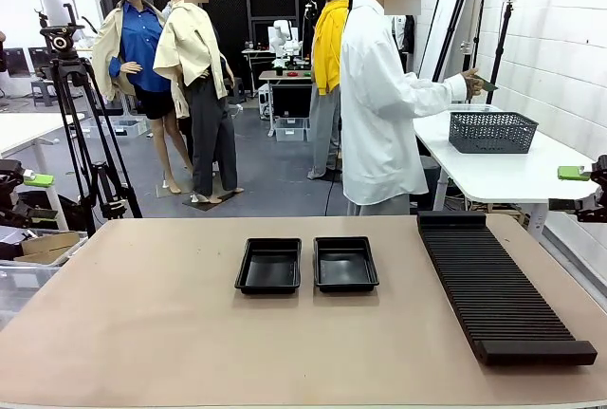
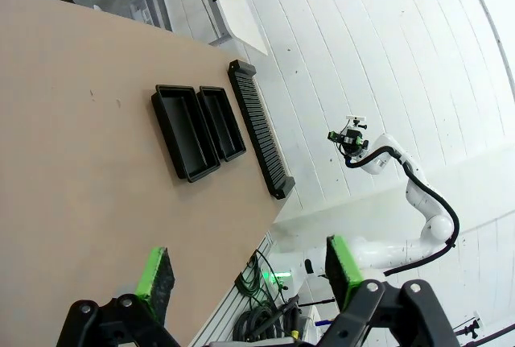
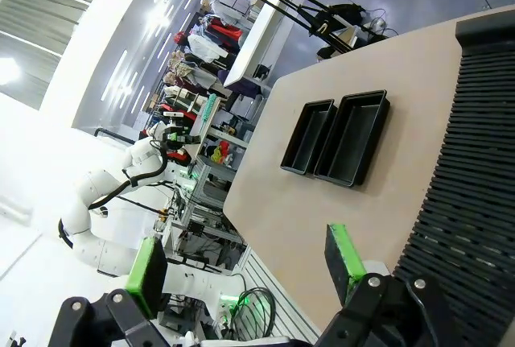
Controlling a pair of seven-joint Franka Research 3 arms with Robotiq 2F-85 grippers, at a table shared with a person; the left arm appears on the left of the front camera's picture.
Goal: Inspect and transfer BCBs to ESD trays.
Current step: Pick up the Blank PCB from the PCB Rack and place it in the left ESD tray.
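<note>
At mid-table, slightly toward the far edge of the tan table (image 1: pixel 142 324), the left ESD tray (image 1: pixel 269 266) and the right ESD tray (image 1: pixel 345 264) sat side by side with long sides parallel, close together with a narrow gap between them. Both floors showed plain black. Further right a long black ribbed rack (image 1: pixel 503 295) ran near-to-far along the table, apart from the right ESD tray. Off the table's left end the left gripper (image 2: pixel 248 273) hung clear of the surface, jaws spread as wide as they go, green pads (image 2: pixel 153 281) well apart, nothing between them. Same story for the right gripper (image 3: pixel 245 265) off the right end: fully spread, nothing in its grasp, with the rack's near part under one finger in its wrist view. At the far side a person in a white coat (image 1: pixel 379 115) stood turned right, facing a white side table (image 1: pixel 493 176) that carried a grey mesh basket (image 1: pixel 491 131). The person's hand (image 1: pixel 471 80) was raised above the basket's far-left corner with a thin flat greenish piece (image 1: pixel 486 84) in it, too small to confirm as a BCB.
</note>
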